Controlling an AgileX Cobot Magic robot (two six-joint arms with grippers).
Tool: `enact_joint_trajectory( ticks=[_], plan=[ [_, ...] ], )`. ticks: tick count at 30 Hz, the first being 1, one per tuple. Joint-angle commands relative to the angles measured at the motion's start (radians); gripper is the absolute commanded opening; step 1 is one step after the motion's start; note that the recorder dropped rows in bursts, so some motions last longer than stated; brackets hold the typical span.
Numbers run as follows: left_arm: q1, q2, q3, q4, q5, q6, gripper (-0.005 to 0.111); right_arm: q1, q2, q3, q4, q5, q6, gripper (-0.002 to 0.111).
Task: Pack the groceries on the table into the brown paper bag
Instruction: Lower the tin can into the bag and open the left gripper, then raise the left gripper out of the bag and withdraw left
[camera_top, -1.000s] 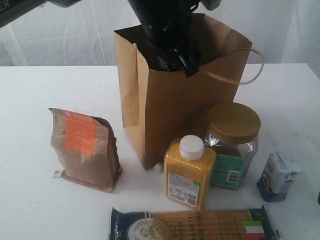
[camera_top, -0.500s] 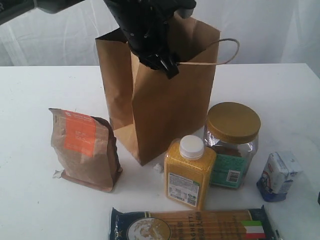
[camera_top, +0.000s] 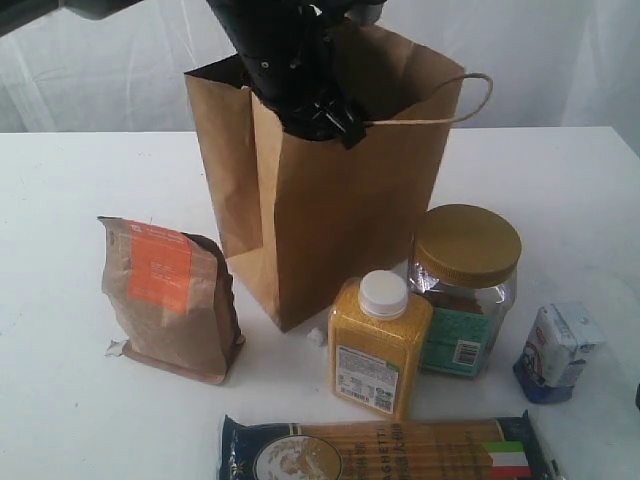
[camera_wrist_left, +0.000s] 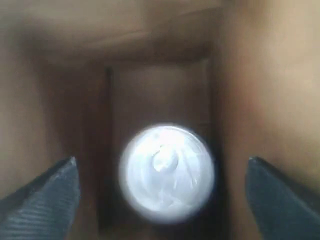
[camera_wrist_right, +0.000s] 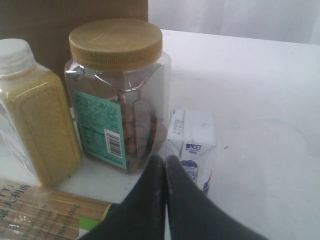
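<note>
The brown paper bag (camera_top: 330, 200) stands upright at the middle back of the table (camera_top: 60, 400). My left arm (camera_top: 290, 60) reaches down into its mouth, and the fingers are above the bag's front rim in the exterior view. My left gripper (camera_wrist_left: 161, 160) is open, its fingers wide apart above the blurred silvery top of a can (camera_wrist_left: 167, 172) on the bag floor. Outside stand the kraft pouch (camera_top: 168, 298), yellow bottle (camera_top: 378, 345), gold-lidded jar (camera_top: 465, 290), blue-white packet (camera_top: 558, 350) and spaghetti pack (camera_top: 385, 450). My right gripper (camera_wrist_right: 165, 160) is shut and empty, just in front of the packet (camera_wrist_right: 192, 137) and jar (camera_wrist_right: 117, 95).
The bag's cord handle (camera_top: 470, 95) loops out to the right of its rim. The bottle (camera_wrist_right: 35, 115) and jar stand close together against the bag's front. A small white bit (camera_top: 316, 337) lies at the bag's foot. A white curtain hangs behind the table.
The bag has slid to the left and turned a little, with my left arm still in its mouth. Its cord handle swung along. The groceries outside and the right gripper stayed put.
</note>
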Motion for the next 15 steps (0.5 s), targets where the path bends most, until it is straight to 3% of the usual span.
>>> enact_joint_trajectory(
  ticks=[1, 6, 10, 15],
  plan=[
    [0.0, -0.051, -0.004, -0.003, 0.02, -0.019, 0.09, -0.002, -0.007, 0.003, 0.0, -0.014, -0.008, 0.0],
    [0.0, -0.122, -0.004, -0.007, 0.092, -0.041, 0.087, -0.002, -0.007, 0.003, 0.0, -0.014, -0.008, 0.0],
    [-0.001, -0.155, -0.004, -0.18, 0.176, -0.041, 0.069, -0.002, -0.007, 0.003, 0.0, -0.014, -0.008, 0.0],
    [-0.001, -0.19, -0.004, -0.285, 0.14, -0.005, 0.048, -0.002, -0.007, 0.003, 0.0, -0.014, -0.008, 0.0]
  ],
)
